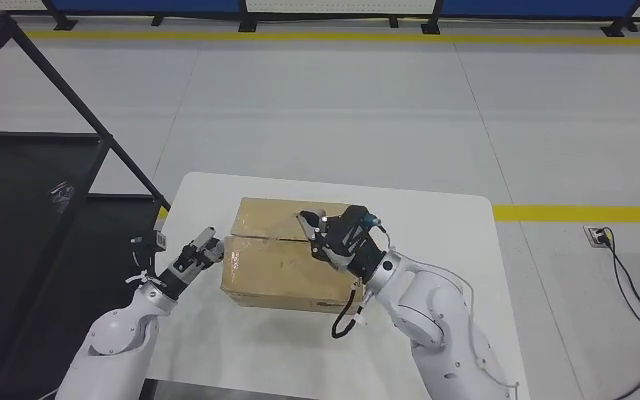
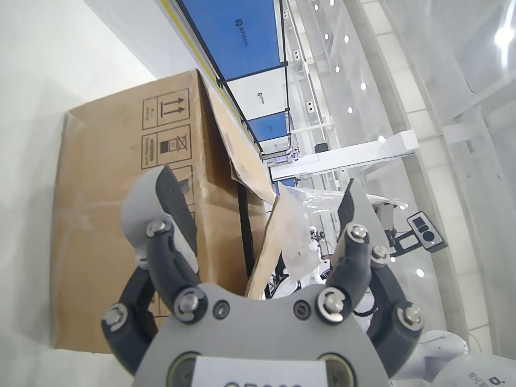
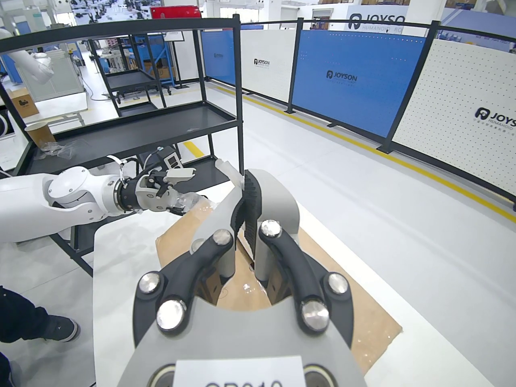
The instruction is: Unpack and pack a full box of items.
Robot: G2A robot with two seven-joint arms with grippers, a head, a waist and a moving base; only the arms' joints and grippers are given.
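A brown cardboard box (image 1: 280, 262) lies in the middle of the white table (image 1: 440, 215). Its top flaps (image 2: 258, 187) are slightly parted, with crumpled clear tape (image 2: 296, 223) hanging at the seam. My left gripper (image 2: 262, 203) is open at the box's left end, level with its top edge; it is also seen as the left gripper (image 1: 203, 243) and left gripper (image 3: 177, 187). My right gripper (image 3: 246, 191) sits above the box top (image 3: 346, 308), fingers pressed together on a pale strip of clear tape (image 3: 227, 171); from above it is the right gripper (image 1: 318, 228).
A black metal rack (image 1: 60, 190) stands close to the table's left side, its shelf (image 3: 133, 134) holding a paper cup (image 3: 40, 134) and plastic wrap. Bare tabletop lies in front of and right of the box. Blue fence panels (image 3: 354, 78) stand far off.
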